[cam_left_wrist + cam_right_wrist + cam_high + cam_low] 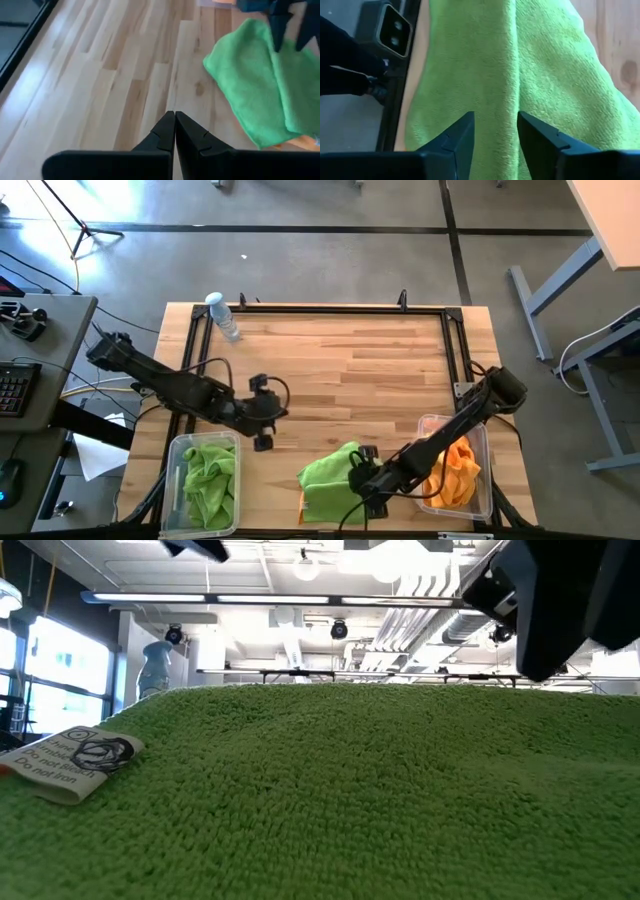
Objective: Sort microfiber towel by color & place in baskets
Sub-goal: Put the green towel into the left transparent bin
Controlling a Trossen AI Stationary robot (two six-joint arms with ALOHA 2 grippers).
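Lime green fills one bin and orange the other, so from the high view I judge the sort well under way. The left bin (203, 480) holds a crumpled green towel (209, 473); the right bin (457, 468) holds an orange towel (458, 465). A loose green towel (330, 475) lies on the worktop (340, 370) between the two bins, with a sliver of orange (301, 506) showing under its near edge, likely another cloth. So at least one green towel, and I think one orange, are left to place. My right hand (362, 482) is down over the loose green towel. My left hand (262, 420) moves over bare wood just beyond the left bin. A water bottle (222, 315) stands at the far left corner.

In the low view, green pile fills a little over half the picture, with a care tag (75, 762) at the left; no bin shows.

In the left wrist view, my left hand (174, 131) is clenched on nothing above bare planks, the loose towel (255, 80) well ahead.

In the right wrist view, my right hand (495, 131) stands released, jaws apart over a fold in the green towel (470, 65), gripping nothing that I can see.
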